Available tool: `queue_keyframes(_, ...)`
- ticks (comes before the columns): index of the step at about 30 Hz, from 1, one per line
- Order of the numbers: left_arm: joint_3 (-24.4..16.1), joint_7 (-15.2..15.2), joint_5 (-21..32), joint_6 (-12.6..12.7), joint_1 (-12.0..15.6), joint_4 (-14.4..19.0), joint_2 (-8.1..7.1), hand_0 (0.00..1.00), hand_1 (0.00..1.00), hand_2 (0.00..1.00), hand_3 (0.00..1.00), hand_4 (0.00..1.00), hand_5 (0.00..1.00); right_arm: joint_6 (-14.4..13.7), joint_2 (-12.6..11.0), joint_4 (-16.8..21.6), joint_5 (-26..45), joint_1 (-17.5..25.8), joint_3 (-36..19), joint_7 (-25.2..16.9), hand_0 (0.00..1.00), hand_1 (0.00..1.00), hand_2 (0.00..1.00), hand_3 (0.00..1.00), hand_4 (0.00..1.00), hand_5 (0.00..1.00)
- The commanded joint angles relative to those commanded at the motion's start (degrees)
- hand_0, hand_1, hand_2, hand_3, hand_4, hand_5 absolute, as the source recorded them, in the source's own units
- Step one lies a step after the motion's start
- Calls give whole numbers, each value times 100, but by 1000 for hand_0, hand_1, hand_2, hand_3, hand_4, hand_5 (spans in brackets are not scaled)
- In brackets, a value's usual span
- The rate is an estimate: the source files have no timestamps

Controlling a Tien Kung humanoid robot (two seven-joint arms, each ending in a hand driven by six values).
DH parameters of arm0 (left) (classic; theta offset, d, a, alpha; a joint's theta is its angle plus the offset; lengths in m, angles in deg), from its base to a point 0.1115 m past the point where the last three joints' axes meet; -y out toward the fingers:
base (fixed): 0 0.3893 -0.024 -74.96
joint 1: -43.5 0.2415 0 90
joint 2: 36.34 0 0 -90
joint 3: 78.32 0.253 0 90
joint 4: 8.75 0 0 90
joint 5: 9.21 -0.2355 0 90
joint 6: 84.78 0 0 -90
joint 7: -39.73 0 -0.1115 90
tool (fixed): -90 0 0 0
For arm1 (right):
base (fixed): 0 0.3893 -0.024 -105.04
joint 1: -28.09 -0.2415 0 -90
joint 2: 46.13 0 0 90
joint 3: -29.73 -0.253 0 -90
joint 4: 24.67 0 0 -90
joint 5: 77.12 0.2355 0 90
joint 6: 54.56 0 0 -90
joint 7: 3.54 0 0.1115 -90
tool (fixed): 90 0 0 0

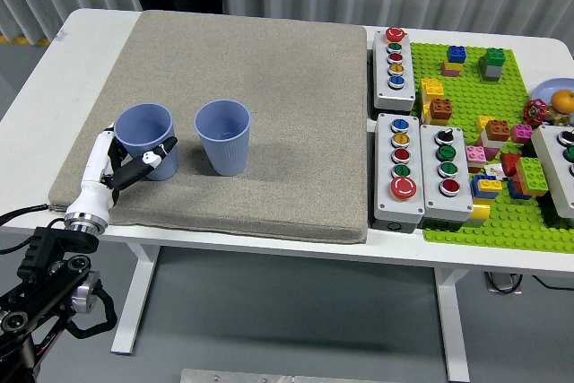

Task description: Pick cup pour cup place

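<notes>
1. White table (54, 69), grey mat (269, 105) covering most of its left and middle.
2. Green brick baseplate (516, 221) right of the mat, button boxes (404, 168) between them.
3. Two blue cups upright on the mat's left part: left cup (146, 139), right cup (223, 135) just beside it, not touching.
4. Left hand (121, 166) at the left cup's near-left side, fingers (148, 161) loosely around it below the rim. Can't tell if it's actually gripping.

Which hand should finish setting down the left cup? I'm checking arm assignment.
The left hand: its fingers are already around the left cup, which stands upright on the grey mat. No right hand is in view.
</notes>
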Motion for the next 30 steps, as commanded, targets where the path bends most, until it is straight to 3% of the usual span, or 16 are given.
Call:
queue_keyframes(8, -31, -39, -115, 12, 22, 48, -2, 767, 784, 888, 893, 937, 364, 2, -1, 0, -12, 1, 6, 9, 707, 632, 586, 571, 2, 111)
queue_keyframes(9, -34, -44, -124, 6, 26, 52, -3, 780, 800, 915, 940, 939, 367, 4, -1, 0, -21, 2, 4, 12, 707, 632, 585, 571, 2, 111)
queue_keyframes(14, -51, -87, -226, -32, 55, 76, -9, 780, 800, 915, 940, 939, 367, 17, -2, 0, -112, 11, -13, 29, 707, 632, 585, 571, 2, 111)
queue_keyframes(15, -64, -121, -310, -58, 67, 89, -9, 836, 855, 989, 998, 953, 369, 17, -1, 0, -121, 18, -14, 30, 706, 632, 585, 571, 2, 111)
queue_keyframes(20, -109, -192, -476, -70, 99, 133, -9, 836, 855, 989, 998, 953, 369, 18, 5, 0, -153, 38, -34, 30, 706, 632, 585, 571, 2, 111)
queue_keyframes(21, -119, -198, -495, -66, 101, 143, -10, 904, 924, 998, 998, 970, 385, 19, 5, 0, -158, 38, -37, 30, 706, 632, 585, 572, 2, 109)
queue_keyframes(26, -170, -228, -564, -26, 112, 214, -19, 904, 924, 998, 998, 970, 385, 19, 3, 0, -141, 34, -30, 27, 706, 632, 585, 572, 2, 109)
queue_keyframes(27, -189, -231, -589, -7, 111, 228, -20, 952, 976, 998, 998, 998, 458, 19, 3, 0, -135, 33, -27, 25, 706, 632, 584, 571, 2, 107)
queue_keyframes(30, -225, -235, -613, 12, 111, 249, -24, 952, 976, 998, 998, 998, 458, 20, 0, 0, -131, 28, -23, 24, 706, 632, 584, 571, 2, 107)
